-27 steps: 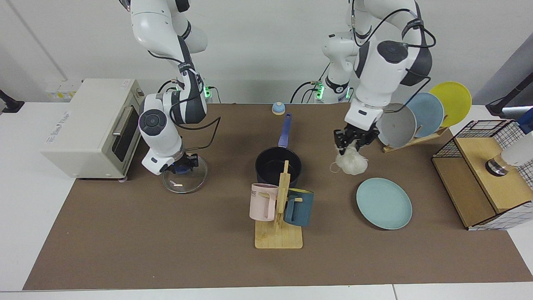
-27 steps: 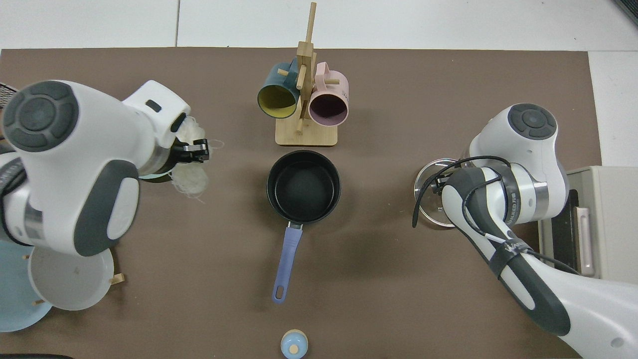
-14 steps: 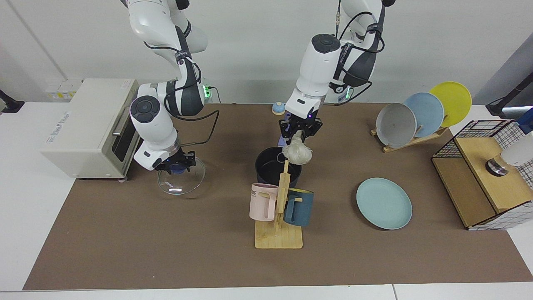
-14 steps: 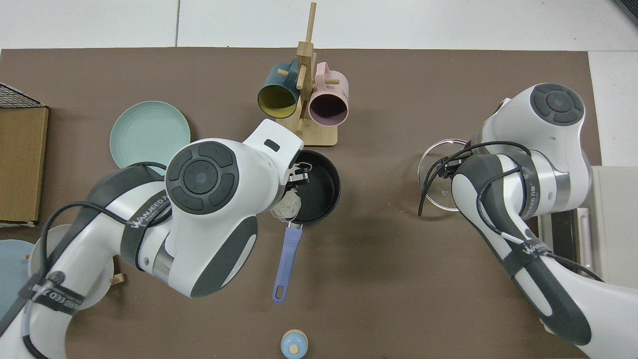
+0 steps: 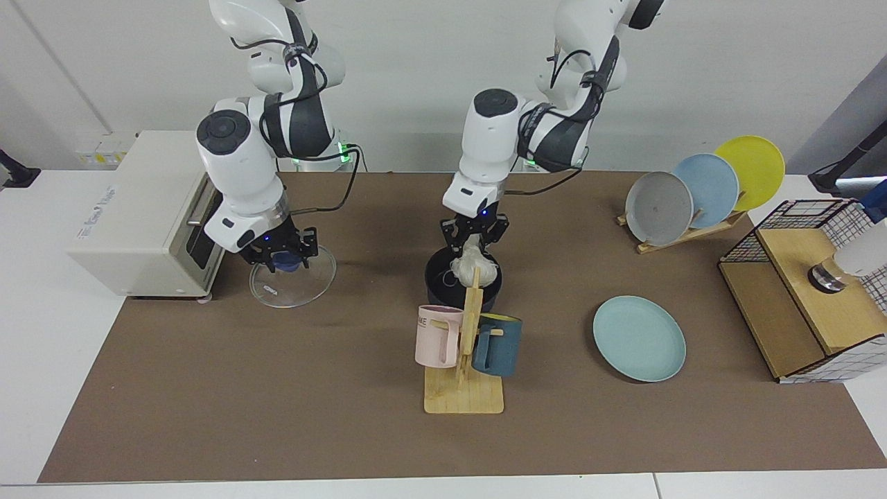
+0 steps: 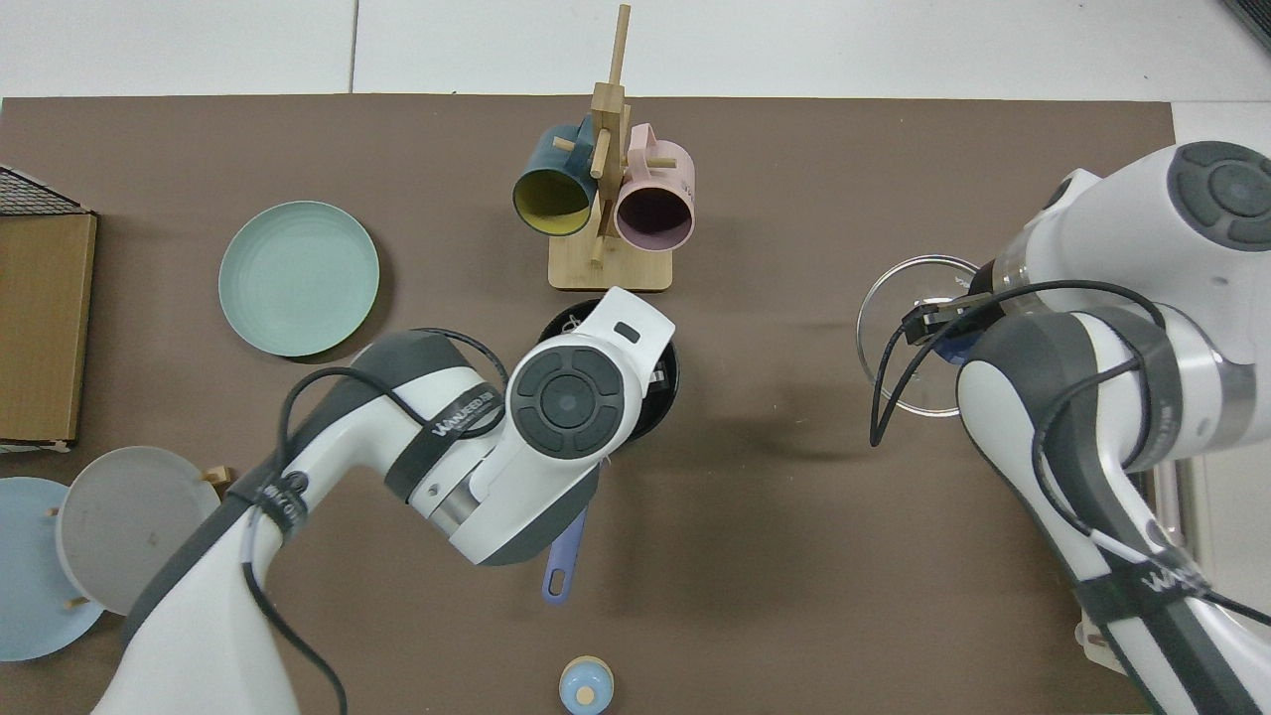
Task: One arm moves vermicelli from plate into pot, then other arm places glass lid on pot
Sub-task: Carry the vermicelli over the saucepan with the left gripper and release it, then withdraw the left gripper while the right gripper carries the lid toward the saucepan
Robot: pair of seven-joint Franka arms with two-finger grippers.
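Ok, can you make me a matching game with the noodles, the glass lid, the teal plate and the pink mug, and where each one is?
Things:
1. vermicelli
2. glass lid
3. plate
4. pink mug

Places:
A. hanging on the wooden mug stand
B. held by the left gripper over the pot
C. bare on the mat
D. gripped at its knob by the right gripper

Pairs: 1-B, 2-D, 3-C, 4-A

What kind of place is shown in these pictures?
Probably a robotics lab set up as a mock kitchen: two arms stand at a brown mat with a toaster oven, a mug stand and a plate rack.
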